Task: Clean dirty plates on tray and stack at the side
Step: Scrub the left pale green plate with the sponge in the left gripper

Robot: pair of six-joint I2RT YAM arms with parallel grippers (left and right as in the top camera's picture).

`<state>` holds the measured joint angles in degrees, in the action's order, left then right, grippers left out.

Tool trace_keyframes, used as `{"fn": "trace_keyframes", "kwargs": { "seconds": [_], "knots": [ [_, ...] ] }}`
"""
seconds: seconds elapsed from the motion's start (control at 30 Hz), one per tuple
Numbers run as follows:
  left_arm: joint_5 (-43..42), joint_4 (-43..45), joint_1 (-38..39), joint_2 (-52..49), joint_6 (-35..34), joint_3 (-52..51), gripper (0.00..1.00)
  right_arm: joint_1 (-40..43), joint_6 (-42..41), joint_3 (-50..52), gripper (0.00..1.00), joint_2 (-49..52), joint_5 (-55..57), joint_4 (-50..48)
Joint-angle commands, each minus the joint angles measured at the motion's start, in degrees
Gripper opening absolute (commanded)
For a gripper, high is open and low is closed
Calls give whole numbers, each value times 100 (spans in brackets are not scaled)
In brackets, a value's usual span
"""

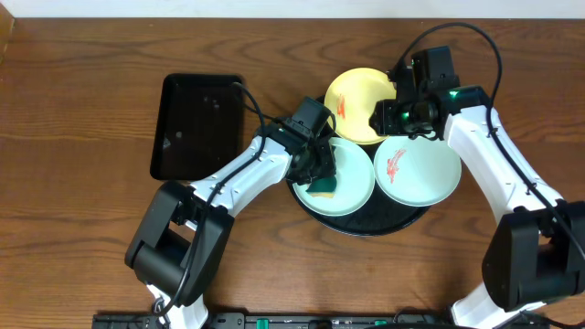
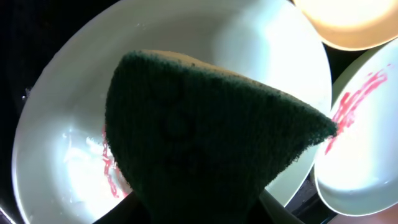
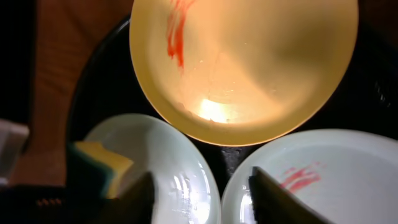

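Observation:
The round black tray [image 1: 366, 227] holds three plates. The yellow plate [image 1: 359, 102] [image 3: 249, 62] at the back has a red smear near its rim. The left mint plate [image 1: 352, 183] [image 2: 249, 50] shows red smears beside the sponge. The right mint plate [image 1: 420, 172] [image 3: 336, 180] carries a red streak. My left gripper [image 1: 315, 172] [image 2: 199, 211] is shut on a green-and-yellow sponge [image 1: 323, 188] [image 2: 205, 124] pressed low over the left mint plate. My right gripper [image 1: 390, 117] [image 3: 202, 175] hovers open above the gap between the two mint plates, nothing between its fingers.
A smaller rectangular black tray [image 1: 196, 123] lies on the wooden table to the left of the round tray. Both arms reach in over the round tray from the front, the left from the lower left, the right from the lower right.

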<state>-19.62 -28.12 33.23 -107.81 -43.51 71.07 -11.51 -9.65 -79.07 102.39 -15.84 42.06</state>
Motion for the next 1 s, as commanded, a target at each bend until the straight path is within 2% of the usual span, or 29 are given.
{"fn": "trace_keyframes", "kwargs": {
  "seconds": [0.0,0.1,0.27,0.43,0.6,0.77,0.97],
  "knots": [
    [-70,-9,24,-26,9,31,38,-111,382,-79,37,291,74,13],
    [-70,-9,24,-26,9,31,31,-225,686,-79,38,496,81,92],
    [-70,142,24,-52,-15,28,30,-459,1023,-79,44,879,96,83],
    [-70,431,50,-153,-247,28,30,-575,1016,-79,45,1123,151,37],
    [-70,520,131,-365,-380,28,31,-575,1019,-79,42,1211,387,105],
    [-74,520,146,-470,-380,28,31,-575,1019,-79,33,1217,400,116],
    [-74,518,146,-470,-380,28,32,-584,1016,-74,31,1438,400,195]
  ]
}}
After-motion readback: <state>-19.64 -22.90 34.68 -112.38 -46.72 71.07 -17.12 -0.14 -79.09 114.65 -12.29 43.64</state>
